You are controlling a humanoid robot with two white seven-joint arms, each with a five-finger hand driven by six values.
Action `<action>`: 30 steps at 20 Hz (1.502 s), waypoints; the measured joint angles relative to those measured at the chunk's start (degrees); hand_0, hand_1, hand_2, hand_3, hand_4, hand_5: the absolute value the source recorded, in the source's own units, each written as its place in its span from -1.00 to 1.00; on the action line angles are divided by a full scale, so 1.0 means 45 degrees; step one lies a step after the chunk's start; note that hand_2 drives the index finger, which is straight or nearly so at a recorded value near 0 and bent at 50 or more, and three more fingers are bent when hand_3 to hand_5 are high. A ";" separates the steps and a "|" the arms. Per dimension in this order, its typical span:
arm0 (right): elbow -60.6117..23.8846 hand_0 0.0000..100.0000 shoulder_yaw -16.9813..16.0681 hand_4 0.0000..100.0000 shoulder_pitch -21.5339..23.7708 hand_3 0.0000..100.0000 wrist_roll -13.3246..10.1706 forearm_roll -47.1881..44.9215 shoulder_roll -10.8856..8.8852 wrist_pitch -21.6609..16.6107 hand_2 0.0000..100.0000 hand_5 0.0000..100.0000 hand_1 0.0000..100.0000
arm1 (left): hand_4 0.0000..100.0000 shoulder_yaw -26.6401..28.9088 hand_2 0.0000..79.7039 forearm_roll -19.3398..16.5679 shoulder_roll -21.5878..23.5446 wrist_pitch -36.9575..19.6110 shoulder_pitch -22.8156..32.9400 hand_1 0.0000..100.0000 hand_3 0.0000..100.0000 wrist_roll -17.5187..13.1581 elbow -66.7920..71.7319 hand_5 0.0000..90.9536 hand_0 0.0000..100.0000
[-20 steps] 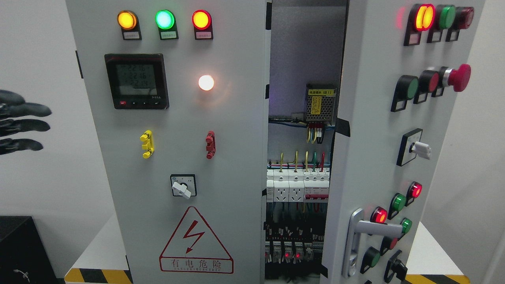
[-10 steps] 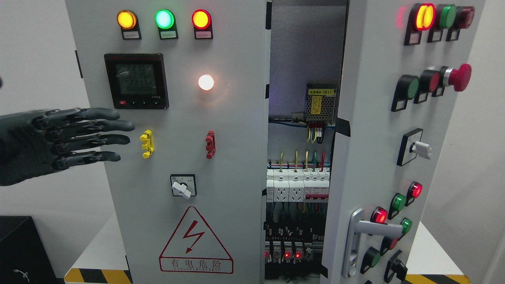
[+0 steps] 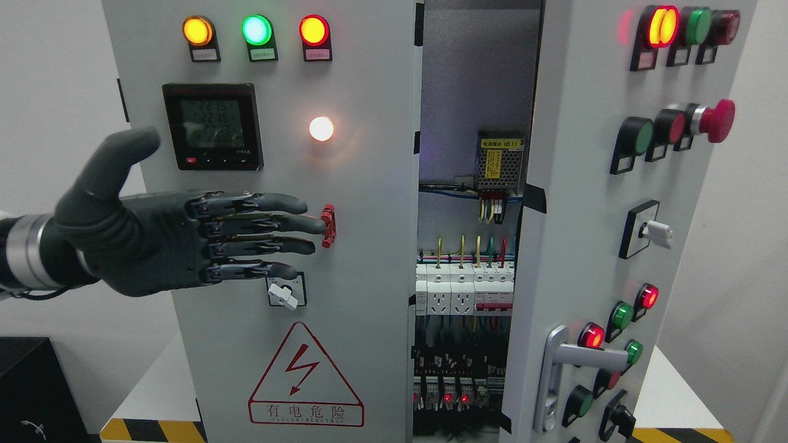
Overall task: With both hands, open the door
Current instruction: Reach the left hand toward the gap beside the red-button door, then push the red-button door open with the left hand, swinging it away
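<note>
Reaching flat, empty left hand [image 3: 184, 240] across left door [image 3: 369, 277] toward its inner edge; next, hooking fingertips [image 3: 308, 224] behind to pull.

a: the left hand [image 3: 166, 237] covers the yellow part on the left door [image 3: 369, 277]; its arm is cut off at the picture's edge.
b: meter [image 3: 212, 126] digits and indicator labels are too small to read.

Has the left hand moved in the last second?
Yes. The left hand moved rightward across the left door; its fingertips now reach the red clip.
</note>
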 measured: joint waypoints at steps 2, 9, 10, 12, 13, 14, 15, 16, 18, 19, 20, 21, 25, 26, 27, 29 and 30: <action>-0.0001 -1.00 0.0000 -1.00 0.0001 -1.00 0.0000 0.0000 0.0000 0.0000 -1.00 -1.00 -1.00 | -1.00 -0.0109 -1.00 0.0128 -0.0591 -0.0002 -0.0051 -1.00 -1.00 0.0190 0.0125 -1.00 -1.00; -0.0001 -1.00 0.0000 -1.00 0.0000 -1.00 0.0000 0.0000 0.0000 0.0000 -1.00 -1.00 -1.00 | -1.00 0.0049 -1.00 0.0776 -0.2523 -0.0005 -0.0008 -1.00 -1.00 0.1645 0.0742 -1.00 -1.00; 0.0001 -1.00 0.0000 -1.00 0.0001 -1.00 0.0000 0.0000 0.0000 0.0000 -1.00 -1.00 -1.00 | -1.00 0.0122 -1.00 0.0858 -0.2782 -0.0005 0.0036 -1.00 -1.00 0.1864 0.0819 -1.00 -1.00; -0.0001 -1.00 0.0000 -1.00 0.0000 -1.00 0.0000 -0.0001 0.0000 0.0000 -1.00 -1.00 -1.00 | -1.00 0.0259 -1.00 0.0971 -0.3261 -0.0005 0.0106 -1.00 -1.00 0.2184 0.0928 -1.00 -1.00; 0.0000 -1.00 0.0000 -1.00 0.0001 -1.00 0.0000 0.0000 0.0000 0.0000 -1.00 -1.00 -1.00 | -1.00 0.0320 -1.00 0.1016 -0.3465 -0.0010 0.0134 -1.00 -1.00 0.2253 0.0972 -1.00 -1.00; -0.0002 -1.00 0.0000 -1.00 0.0000 -1.00 0.0000 0.0000 0.0000 0.0000 -1.00 -1.00 -1.00 | -1.00 0.0394 -1.00 0.1055 -0.3687 -0.0030 0.0156 -1.00 -1.00 0.2310 0.1012 -1.00 -1.00; 0.0001 -1.00 0.0000 -1.00 0.0000 -1.00 0.0000 -0.0001 0.0000 0.0000 -1.00 -1.00 -1.00 | -1.00 0.0466 -1.00 0.1080 -0.3893 -0.0046 0.0179 -1.00 -1.00 0.2366 0.1048 -1.00 -1.00; -0.0002 -1.00 0.0000 -1.00 0.0000 -1.00 0.0000 -0.0001 0.0000 0.0000 -1.00 -1.00 -1.00 | -1.00 0.0532 -1.00 0.1103 -0.4105 -0.0058 0.0200 -1.00 -1.00 0.2393 0.1078 -1.00 -1.00; -0.0003 -1.00 0.0000 -1.00 0.0000 -1.00 0.0000 0.0000 0.0001 0.0000 -1.00 -1.00 -1.00 | -1.00 0.0637 -1.00 0.1124 -0.4536 -0.0050 0.0233 -1.00 -1.00 0.2448 0.1141 -1.00 -1.00; -0.0001 -1.00 0.0000 -1.00 0.0000 -1.00 0.0000 0.0000 0.0000 0.0000 -1.00 -1.00 -1.00 | -1.00 0.0688 -1.00 0.1128 -0.4757 -0.0017 0.0245 -1.00 -1.00 0.2513 0.1172 -1.00 -1.00; -0.0002 -1.00 0.0001 -1.00 0.0000 -1.00 0.0000 0.0000 0.0001 0.0000 -1.00 -1.00 -1.00 | -1.00 0.0735 -1.00 0.1128 -0.4958 0.0006 0.0258 -1.00 -1.00 0.2616 0.1200 -1.00 -1.00; 0.0000 -1.00 0.0000 -1.00 0.0000 -1.00 0.0000 0.0000 0.0000 0.0000 -1.00 -1.00 -1.00 | -1.00 0.0779 -1.00 0.1128 -0.5164 0.0013 0.0266 -1.00 -1.00 0.2751 0.1230 -1.00 -1.00; -0.0002 -1.00 0.0000 -1.00 0.0000 -1.00 0.0000 0.0000 -0.0001 0.0000 -1.00 -1.00 -1.00 | -1.00 0.0945 -1.00 0.1126 -0.5922 0.0018 0.0301 -1.00 -1.00 0.3230 0.1324 -1.00 -1.00; -0.0002 -1.00 0.0001 -1.00 0.0000 -1.00 0.0000 0.0000 0.0001 0.0000 -1.00 -1.00 -1.00 | -1.00 0.0999 -1.00 0.1119 -0.6111 0.0018 0.0321 -1.00 -1.00 0.3378 0.1323 -1.00 -1.00; 0.0001 -1.00 0.0000 -1.00 0.0000 -1.00 0.0000 0.0000 0.0000 0.0000 -1.00 -1.00 -1.00 | -1.00 0.1072 -1.00 0.1096 -0.6303 0.0019 0.0377 -1.00 -1.00 0.3653 0.1320 -1.00 -1.00; 0.0003 -1.00 0.0000 -1.00 0.0000 -1.00 0.0000 0.0001 0.0000 0.0000 -1.00 -1.00 -1.00 | -1.00 0.1308 -1.00 0.0902 -0.6652 0.0064 0.0617 -1.00 -1.00 0.4479 0.1296 -1.00 -1.00; 0.0001 -1.00 0.0001 -1.00 0.0000 -1.00 0.0000 0.0001 0.0001 0.0000 -1.00 -1.00 -1.00 | -1.00 0.1452 -1.00 0.0698 -0.6832 0.0079 0.0807 -1.00 -1.00 0.4860 0.1277 -1.00 -1.00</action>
